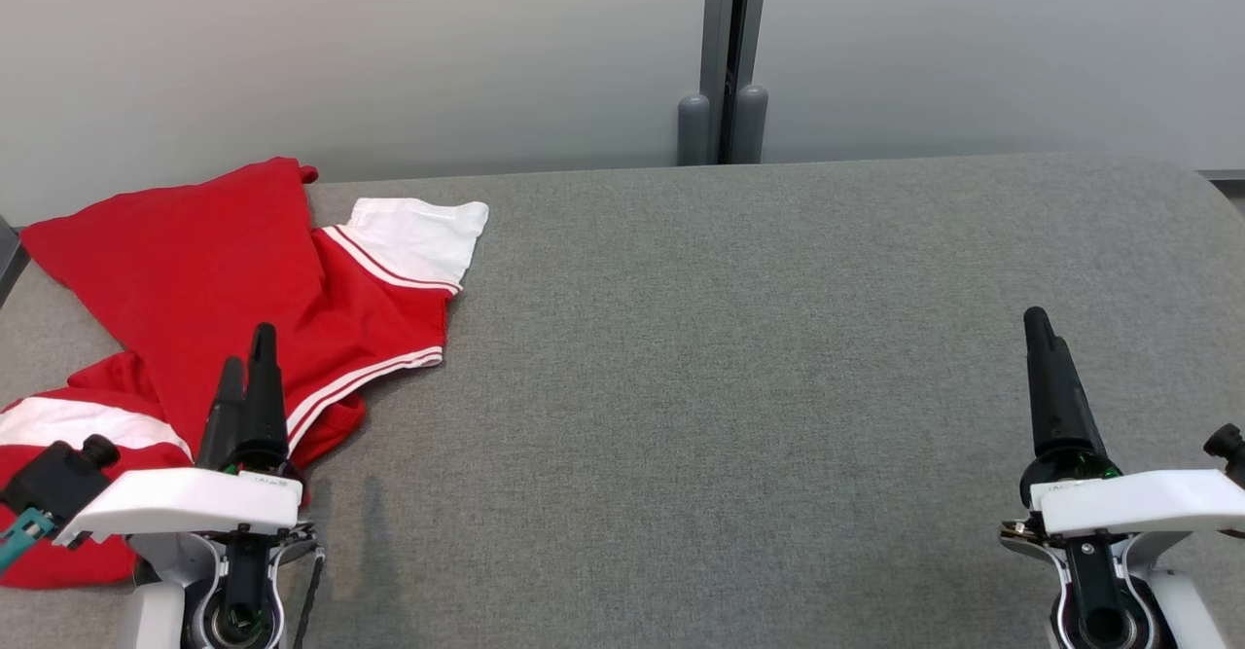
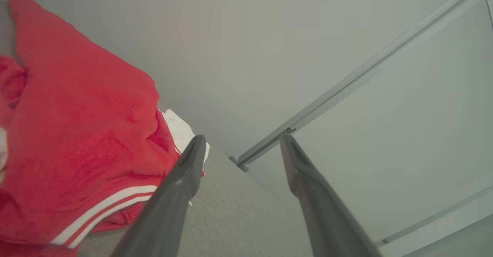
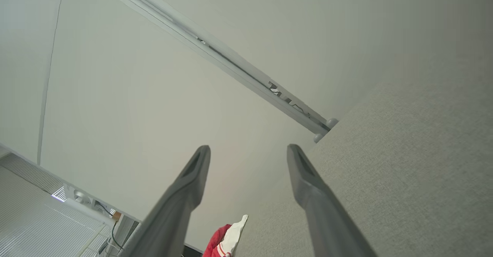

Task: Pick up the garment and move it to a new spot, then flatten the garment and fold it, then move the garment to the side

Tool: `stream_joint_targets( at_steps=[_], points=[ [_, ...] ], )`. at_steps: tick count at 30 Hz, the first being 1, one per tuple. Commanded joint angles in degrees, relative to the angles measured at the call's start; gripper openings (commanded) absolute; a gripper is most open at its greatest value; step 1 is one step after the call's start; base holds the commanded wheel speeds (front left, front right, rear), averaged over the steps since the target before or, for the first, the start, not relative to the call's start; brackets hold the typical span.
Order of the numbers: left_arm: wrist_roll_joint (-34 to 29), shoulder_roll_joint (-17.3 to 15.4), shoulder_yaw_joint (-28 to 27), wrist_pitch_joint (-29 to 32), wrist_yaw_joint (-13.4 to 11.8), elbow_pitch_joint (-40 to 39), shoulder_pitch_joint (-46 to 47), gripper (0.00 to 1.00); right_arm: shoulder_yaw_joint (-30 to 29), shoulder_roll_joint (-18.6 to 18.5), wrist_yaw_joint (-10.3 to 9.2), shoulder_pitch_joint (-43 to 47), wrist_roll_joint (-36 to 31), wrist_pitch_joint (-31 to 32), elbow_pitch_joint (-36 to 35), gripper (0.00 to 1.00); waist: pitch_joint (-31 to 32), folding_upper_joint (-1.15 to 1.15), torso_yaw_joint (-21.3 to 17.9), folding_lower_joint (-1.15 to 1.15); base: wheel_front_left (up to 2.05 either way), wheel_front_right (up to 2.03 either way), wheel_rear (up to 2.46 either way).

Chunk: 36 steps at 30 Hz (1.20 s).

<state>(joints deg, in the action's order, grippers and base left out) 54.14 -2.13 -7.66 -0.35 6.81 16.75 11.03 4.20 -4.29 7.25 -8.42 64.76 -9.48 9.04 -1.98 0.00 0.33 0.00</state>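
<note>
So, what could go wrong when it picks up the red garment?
The garment lies crumpled in layers, so the open left gripper near it might pinch several layers. It lies near the left and far edges of the table; a poor grasp could let it slide off. The open right gripper is far away, so a one-arm lift may bunch it.

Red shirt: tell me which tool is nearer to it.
Left. The left tool is right at the shirt's edge, open; the right tool is far across the grey table, near its other end.
</note>
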Motion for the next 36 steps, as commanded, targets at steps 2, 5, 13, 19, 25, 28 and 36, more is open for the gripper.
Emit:
stream_joint_targets(
  at_steps=[2, 5, 13, 19, 25, 28, 36],
  points=[
    [-3.6, -0.6, 0.7, -1.0, -0.4, -1.5, 1.0, 1.0, -0.3, -0.6, 0.26, -1.3, -4.4, -0.6, -0.9, 1.0, 0.0, 0.0, 0.0, 0.0, 0.0, 0.0, 0.0],
    [-7.1, -0.6, 1.5, -1.8, -0.9, -1.6, 0.7, 1.0, -0.1, -0.7, 0.27, -1.3, -8.1, -0.9, -1.0, 1.0, -0.1, 0.0, 0.1, 0.0, 0.0, 0.0, 0.0],
    [-16.9, -0.6, 3.2, -3.9, -2.4, -1.1, 0.4, 1.0, 0.1, -1.2, 0.29, -0.9, -18.5, -1.7, -0.4, 1.0, -0.1, 0.0, 0.2, 0.0, 0.0, 0.0, 0.0],
    [-20.8, -0.6, 4.2, -5.1, -3.0, -1.1, 0.4, 1.0, -0.4, -1.1, 0.3, -0.7, -23.2, -2.1, 0.0, 1.0, -0.1, 0.0, 0.3, 0.0, 0.0, 0.0, 0.0],
    [-25.0, -0.7, 5.2, -6.4, -3.6, -1.2, 0.5, 1.0, -0.9, -0.9, 0.31, -0.7, -27.3, -2.6, 0.0, 1.0, -0.2, 0.0, 0.3, 0.0, 0.0, 0.0, 0.0],
    [-26.7, -0.7, 5.6, -7.0, -3.7, -1.1, 0.5, 1.0, -1.1, -0.9, 0.32, -0.8, -29.2, -2.8, -0.1, 1.0, -0.3, 0.0, 0.3, 0.0, 0.0, 0.0, 0.0],
    [-31.4, -0.7, 6.5, -8.5, -4.0, -1.1, 0.8, 1.0, -1.3, -1.1, 0.33, -0.9, -33.4, -3.4, -0.5, 1.0, -0.4, 0.0, 0.5, 0.0, 0.0, 0.0, 0.0]
  ],
)
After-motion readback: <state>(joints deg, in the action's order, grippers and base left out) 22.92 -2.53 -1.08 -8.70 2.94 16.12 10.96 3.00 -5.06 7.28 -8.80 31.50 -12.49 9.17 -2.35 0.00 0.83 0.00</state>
